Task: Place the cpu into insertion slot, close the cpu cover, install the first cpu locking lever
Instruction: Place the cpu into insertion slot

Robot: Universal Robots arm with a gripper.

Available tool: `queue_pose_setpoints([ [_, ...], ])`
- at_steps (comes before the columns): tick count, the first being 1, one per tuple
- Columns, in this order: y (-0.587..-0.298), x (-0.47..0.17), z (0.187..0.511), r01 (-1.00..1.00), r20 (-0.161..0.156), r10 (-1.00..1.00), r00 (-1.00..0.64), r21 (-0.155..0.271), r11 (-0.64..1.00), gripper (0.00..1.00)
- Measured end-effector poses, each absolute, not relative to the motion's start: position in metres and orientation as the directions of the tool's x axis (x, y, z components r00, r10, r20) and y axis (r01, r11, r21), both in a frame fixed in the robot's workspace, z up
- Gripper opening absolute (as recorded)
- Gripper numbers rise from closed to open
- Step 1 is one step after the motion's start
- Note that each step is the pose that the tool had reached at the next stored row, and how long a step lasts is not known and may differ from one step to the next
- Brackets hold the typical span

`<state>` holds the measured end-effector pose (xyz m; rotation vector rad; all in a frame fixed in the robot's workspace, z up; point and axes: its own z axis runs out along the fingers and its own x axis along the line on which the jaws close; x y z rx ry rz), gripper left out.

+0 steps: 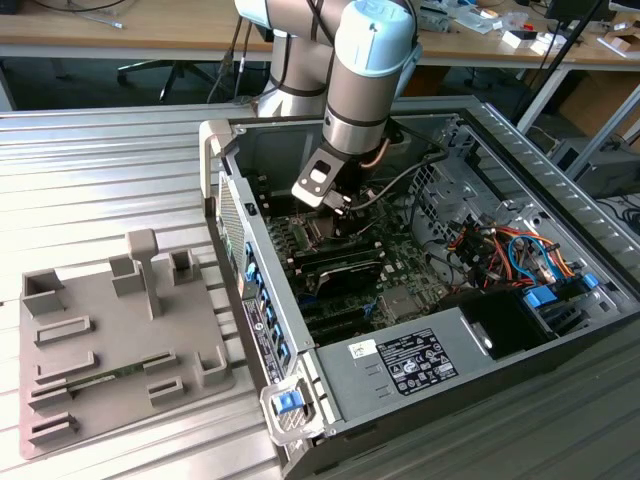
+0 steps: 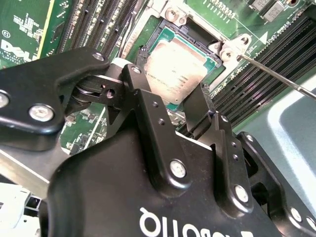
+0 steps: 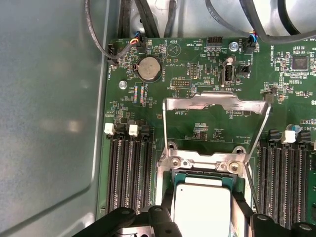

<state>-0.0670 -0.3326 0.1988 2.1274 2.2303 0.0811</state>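
On motherboard (image 3: 197, 84), cpu (image 3: 202, 210) fills insertion slot (image 3: 183, 176); cpu cover (image 3: 212, 101) raised, gripper (image 2: 169, 85) parted.

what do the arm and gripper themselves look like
The arm is a thick silver-grey tube with light blue caps at its joints. What looks like a copper-coloured cable curls at the wrist. The gripper is matte black, built from flat angular plates joined by silver screws, with white lettering on its body.
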Motion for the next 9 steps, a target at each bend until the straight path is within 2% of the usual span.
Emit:
queue_pose_setpoints([
  [9, -0.3325, -0.0668, 0.1979, 0.996, -0.006, 0.999, -0.047, 0.078, 0.047, 0.54],
])
